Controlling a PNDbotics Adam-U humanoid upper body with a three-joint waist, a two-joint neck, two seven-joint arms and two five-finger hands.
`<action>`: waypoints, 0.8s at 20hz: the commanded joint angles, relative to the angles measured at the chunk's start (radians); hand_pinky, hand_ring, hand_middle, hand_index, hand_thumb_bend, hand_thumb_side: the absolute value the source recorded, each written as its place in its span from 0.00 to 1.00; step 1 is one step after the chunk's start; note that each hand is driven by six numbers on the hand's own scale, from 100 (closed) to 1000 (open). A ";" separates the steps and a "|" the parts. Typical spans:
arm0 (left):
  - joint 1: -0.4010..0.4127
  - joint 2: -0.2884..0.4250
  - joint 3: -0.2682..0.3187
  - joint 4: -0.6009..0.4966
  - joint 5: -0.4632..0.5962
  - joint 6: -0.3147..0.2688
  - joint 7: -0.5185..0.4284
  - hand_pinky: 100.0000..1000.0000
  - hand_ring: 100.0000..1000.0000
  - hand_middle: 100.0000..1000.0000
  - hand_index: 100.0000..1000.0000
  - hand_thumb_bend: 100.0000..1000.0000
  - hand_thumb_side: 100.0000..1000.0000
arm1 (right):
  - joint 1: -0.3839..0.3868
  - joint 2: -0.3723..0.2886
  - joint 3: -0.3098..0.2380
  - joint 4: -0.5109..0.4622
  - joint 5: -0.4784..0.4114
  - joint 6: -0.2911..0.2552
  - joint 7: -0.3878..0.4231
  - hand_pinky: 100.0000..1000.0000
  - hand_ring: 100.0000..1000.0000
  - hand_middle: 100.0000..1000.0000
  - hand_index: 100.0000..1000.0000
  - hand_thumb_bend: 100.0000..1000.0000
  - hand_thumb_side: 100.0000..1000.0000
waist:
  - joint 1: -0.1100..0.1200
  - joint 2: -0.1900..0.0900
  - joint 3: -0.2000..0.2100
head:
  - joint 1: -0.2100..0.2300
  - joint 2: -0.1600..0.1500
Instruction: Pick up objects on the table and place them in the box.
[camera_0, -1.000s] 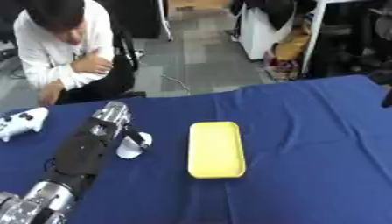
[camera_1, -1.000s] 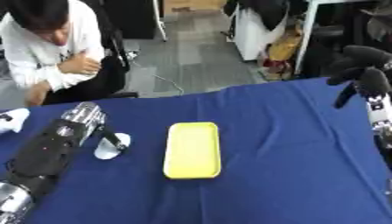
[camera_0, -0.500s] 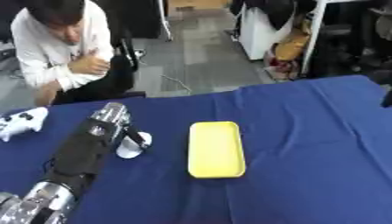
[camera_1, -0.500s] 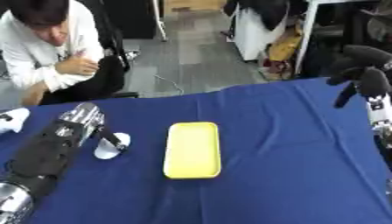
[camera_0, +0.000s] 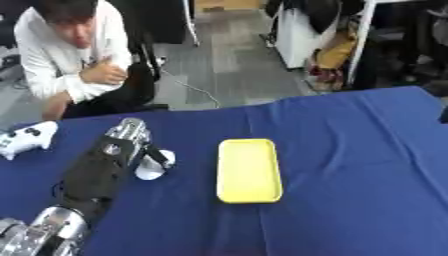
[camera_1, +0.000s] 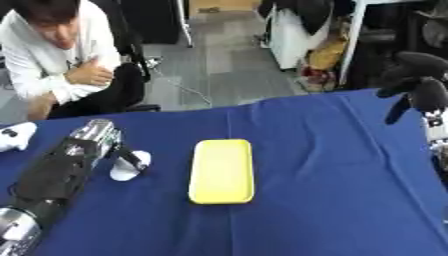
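Left eye view: just left of the yellow tray, a small white object is pinched by the left hand, a lift and carry being judged next.

Yellow box — blue table — white object.

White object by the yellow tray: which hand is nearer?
Left. The left hand is right at the white object, fingers touching it. The right hand is raised at the table's far right edge, beyond the yellow tray.
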 joint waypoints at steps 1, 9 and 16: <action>-0.014 0.021 0.004 -0.006 0.003 0.006 0.001 0.49 0.12 0.11 0.77 0.52 0.75 | -0.024 -0.005 -0.006 -0.016 -0.002 -0.002 0.000 0.30 0.54 0.60 0.81 0.00 0.85 | -0.005 -0.010 0.000 | 0.009 0.003; -0.012 0.021 0.005 -0.010 -0.009 0.014 0.017 0.42 0.04 0.03 0.48 0.12 0.78 | -0.024 -0.005 -0.007 -0.016 -0.002 -0.002 0.000 0.30 0.54 0.60 0.81 0.00 0.86 | -0.005 -0.010 0.001 | 0.009 0.006; -0.012 0.019 0.004 -0.024 -0.030 0.018 0.138 0.28 0.00 0.00 0.26 0.00 0.87 | -0.023 -0.005 -0.007 -0.016 -0.001 -0.002 0.000 0.30 0.54 0.60 0.81 0.00 0.86 | -0.005 -0.010 0.002 | 0.009 0.009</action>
